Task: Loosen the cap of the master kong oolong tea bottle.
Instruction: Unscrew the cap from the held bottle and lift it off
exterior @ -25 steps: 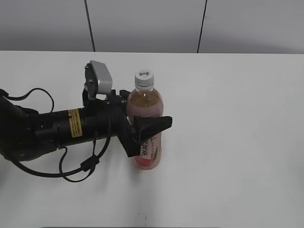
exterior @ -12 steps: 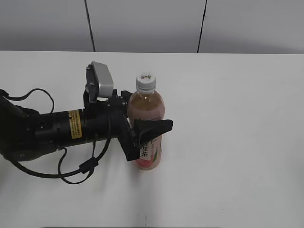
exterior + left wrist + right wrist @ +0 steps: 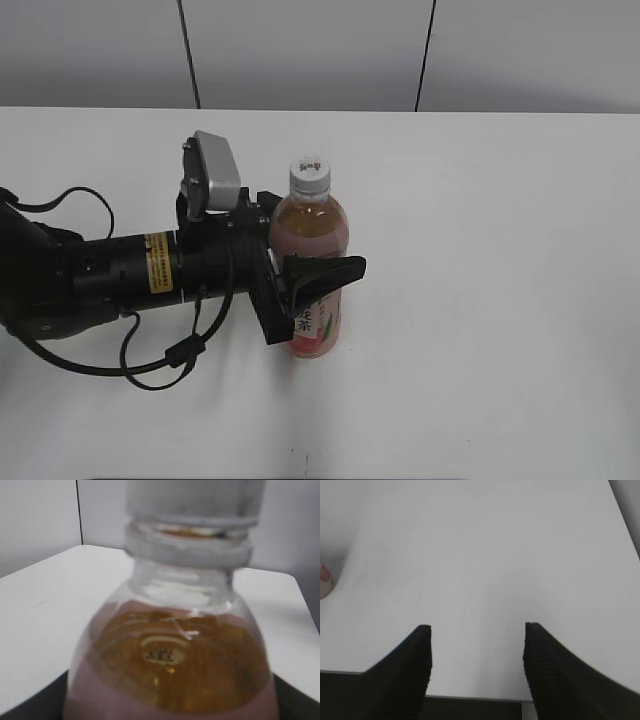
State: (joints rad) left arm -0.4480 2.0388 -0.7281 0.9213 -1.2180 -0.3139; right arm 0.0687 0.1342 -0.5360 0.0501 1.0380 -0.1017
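The master kong oolong tea bottle (image 3: 310,232) stands upright near the middle of the white table, amber tea above a pink label. Its white cap (image 3: 310,173) sits on top, uncovered. My left gripper (image 3: 322,272) reaches in from the left and is shut on the bottle's body, below the shoulder. The left wrist view is filled by the bottle's shoulder (image 3: 170,665) and the blurred cap (image 3: 195,495) above it. My right gripper (image 3: 477,627) is open and empty over bare table. It is out of the exterior view.
The white table (image 3: 500,250) runs to a grey panelled wall at the back. The left arm's black body and cables (image 3: 120,275) lie across the left of the table. A pink scrap of the bottle (image 3: 324,580) shows at the right wrist view's left edge.
My left gripper and the bottle in it have shifted slightly to the right. The grip on the bottle is unchanged.
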